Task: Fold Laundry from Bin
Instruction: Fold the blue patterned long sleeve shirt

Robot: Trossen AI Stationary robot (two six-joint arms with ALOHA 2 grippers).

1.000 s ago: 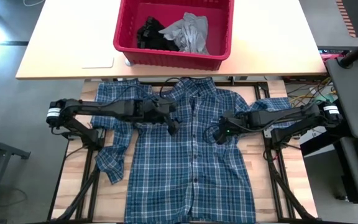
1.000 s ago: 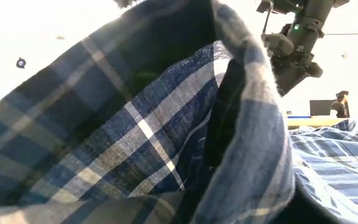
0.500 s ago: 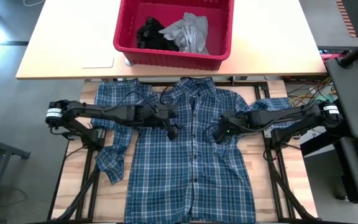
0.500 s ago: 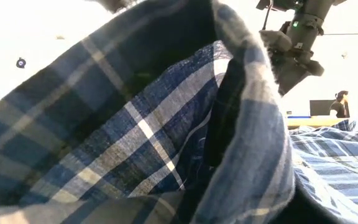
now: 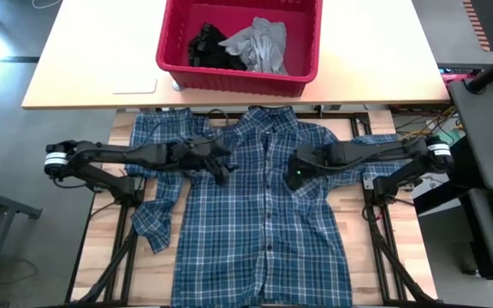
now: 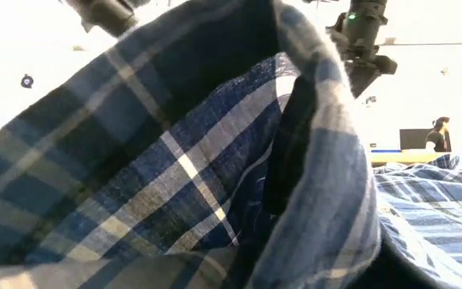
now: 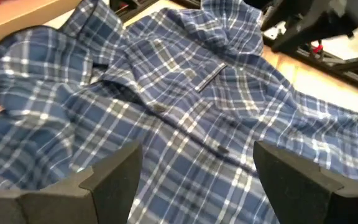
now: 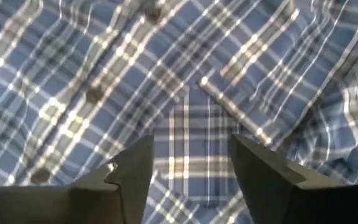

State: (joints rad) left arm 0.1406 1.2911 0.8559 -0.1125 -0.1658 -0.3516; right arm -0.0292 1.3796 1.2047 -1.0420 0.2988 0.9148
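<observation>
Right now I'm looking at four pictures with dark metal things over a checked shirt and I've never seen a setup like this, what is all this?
These are two dark robot arms at a wooden table. One camera looks down from above, one sits at table height, and one rides on each wrist.

A blue-and-white plaid button shirt lies spread flat, front up. Behind it, a red rectangular plastic bin holds a crumpled light grey T-shirt and a small black garment.

The left gripper and the right gripper hang over the shirt's chest. Both are open, and neither holds anything.
</observation>
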